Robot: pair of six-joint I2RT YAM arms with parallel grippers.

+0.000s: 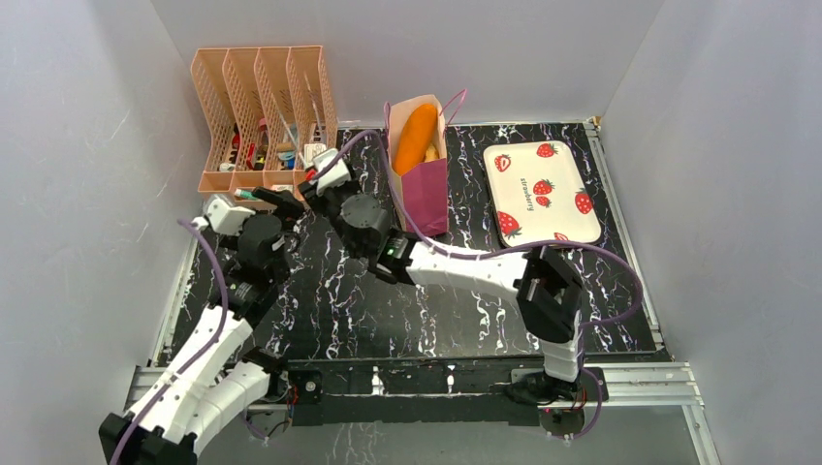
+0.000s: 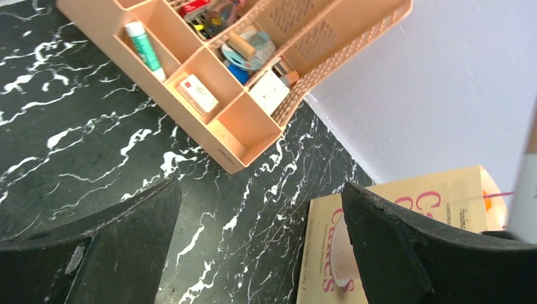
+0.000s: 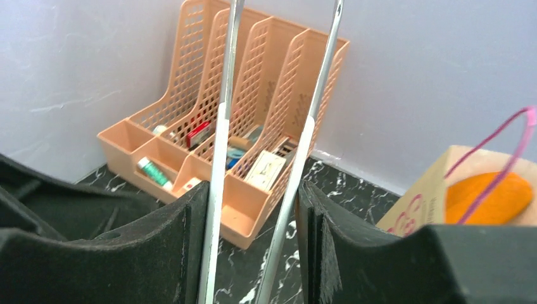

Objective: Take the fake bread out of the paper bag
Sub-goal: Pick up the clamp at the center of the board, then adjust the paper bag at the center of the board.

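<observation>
The whole layout is given by the top external view alone. The paper bag is stood upright at the back of the table, between the peach file rack and a strawberry-printed tray. The fake bread is seen inside the bag, its orange end poking from the open mouth. The tray is shown in neither wrist view.

Only in the right wrist view is it made plain that the right gripper is clenched on metal tongs, whose two arms are pressed between its fingers. Only in the left wrist view is the left gripper seen released, its fingers spread wide with nothing between them, and pink lettering is revealed on the bag's tan face.

The table is black with white marble veining and is enclosed by pale grey walls.
</observation>
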